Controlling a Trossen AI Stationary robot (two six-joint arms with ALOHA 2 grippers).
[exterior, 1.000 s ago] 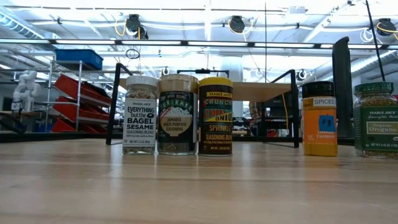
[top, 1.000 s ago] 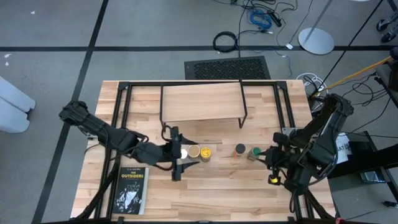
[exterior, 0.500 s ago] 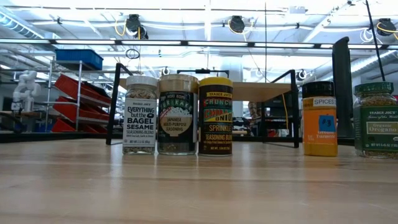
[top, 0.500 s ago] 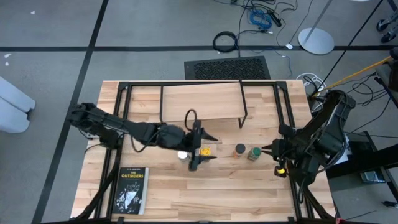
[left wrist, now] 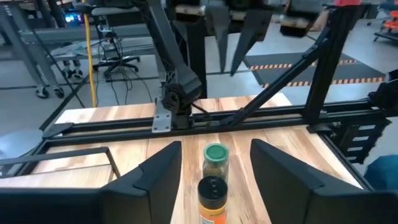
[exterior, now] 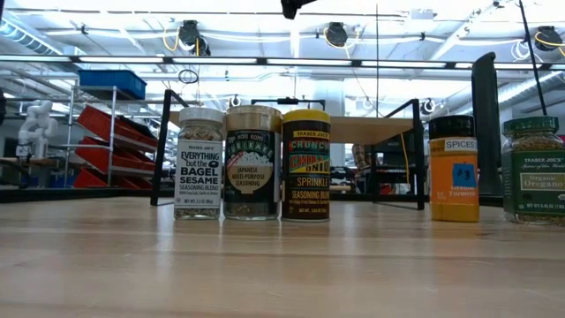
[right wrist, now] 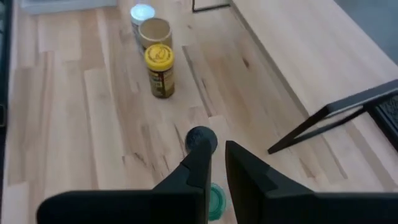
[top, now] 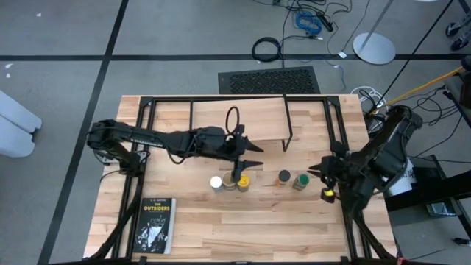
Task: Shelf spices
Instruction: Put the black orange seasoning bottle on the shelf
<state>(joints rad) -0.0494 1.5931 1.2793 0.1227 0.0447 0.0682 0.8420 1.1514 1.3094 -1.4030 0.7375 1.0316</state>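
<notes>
Five spice jars stand upright in a row on the table: white lid [top: 215,182], tan lid [top: 230,181], yellow lid [top: 243,181], black lid on an orange body [top: 283,177], green lid [top: 300,180]. The low view shows them as white [exterior: 199,163], tan [exterior: 252,163], yellow [exterior: 305,163], orange [exterior: 454,168] and green [exterior: 533,168]. The shelf [top: 239,121] stands on its wire legs behind them. My left gripper [top: 257,154] hangs open above the tan and yellow jars. My right gripper [top: 318,173] is shut, just right of the green jar [right wrist: 214,199].
A black book [top: 154,224] lies near the table's near left corner. Black rails [top: 221,99] frame the table top. Bare wood lies in front of the jar row. The left wrist view looks along the row at the green [left wrist: 216,155] and black-lidded [left wrist: 211,196] jars.
My left arm has swung from beside the white jar toward the table's right and far edge; its open gripper now hangs over the tan and yellow jars. The jars have stayed where they were.
</notes>
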